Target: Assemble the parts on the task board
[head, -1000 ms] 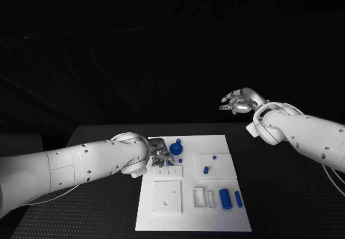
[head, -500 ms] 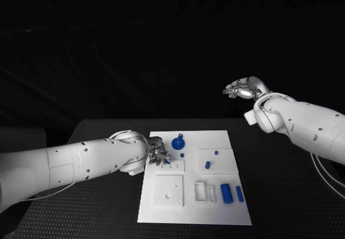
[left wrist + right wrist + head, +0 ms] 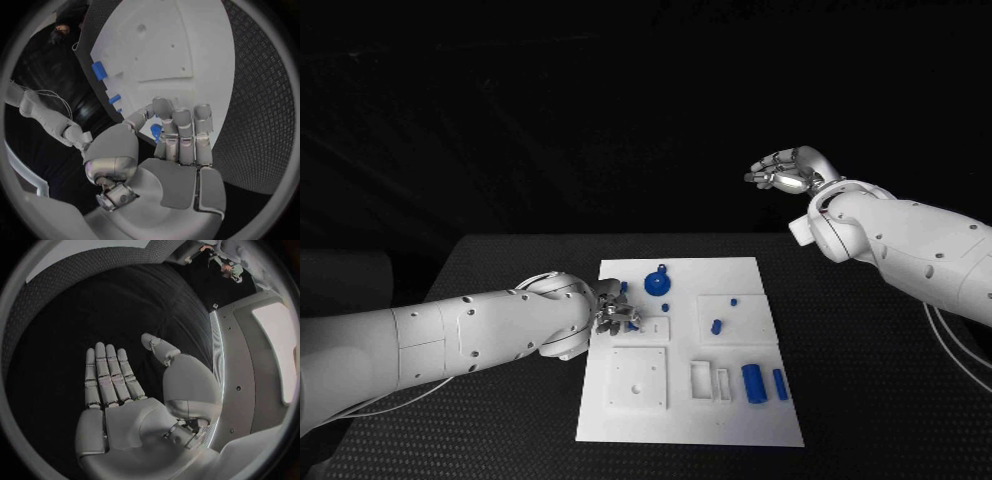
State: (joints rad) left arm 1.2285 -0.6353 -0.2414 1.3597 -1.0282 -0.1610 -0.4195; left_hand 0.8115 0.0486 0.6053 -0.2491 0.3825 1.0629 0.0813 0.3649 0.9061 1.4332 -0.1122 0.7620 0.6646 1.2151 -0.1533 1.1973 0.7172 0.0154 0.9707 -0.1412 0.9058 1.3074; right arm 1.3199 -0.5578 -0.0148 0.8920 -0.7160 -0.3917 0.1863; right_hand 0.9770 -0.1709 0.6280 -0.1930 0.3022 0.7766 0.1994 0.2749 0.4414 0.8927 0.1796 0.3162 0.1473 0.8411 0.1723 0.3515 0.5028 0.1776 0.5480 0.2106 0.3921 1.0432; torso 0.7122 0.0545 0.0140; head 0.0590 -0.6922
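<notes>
Two hands are dividing the job: the left hand (image 3: pixel 615 313) is working at the board's (image 3: pixel 733 425) far-left part, fingers (image 3: pixel 181 131) seemingly pinching a blue part (image 3: pixel 155 131) for seating, while the right hand (image 3: pixel 788 172) is hovering clear beyond the bench (image 3: pixel 877 400), fingers spread and holding nothing.

Tabletop (image 3: pixel 516 260): black, matt, a fine raised diamond weave that looks like rubber or textured mat.

Task board (image 3: pixel 750 425): white, smooth, flat matt finish, plastic-looking, with small drilled holes.

Parts (image 3: pixel 751 384): solid blue, smooth, plastic-looking, slight sheen.

Left hand (image 3: pixel 165 150): silver, satin metal look on the palm and thumb shell; fingers (image 3: pixel 183 131) in segmented grey pieces, duller on the inner pads.

Right hand (image 3: pixel 134 407): same silver satin shell, soft highlights.

Arm covers (image 3: pixel 444 335): white, smooth, glossy hard plastic, dotted with small dark screw holes.
</notes>
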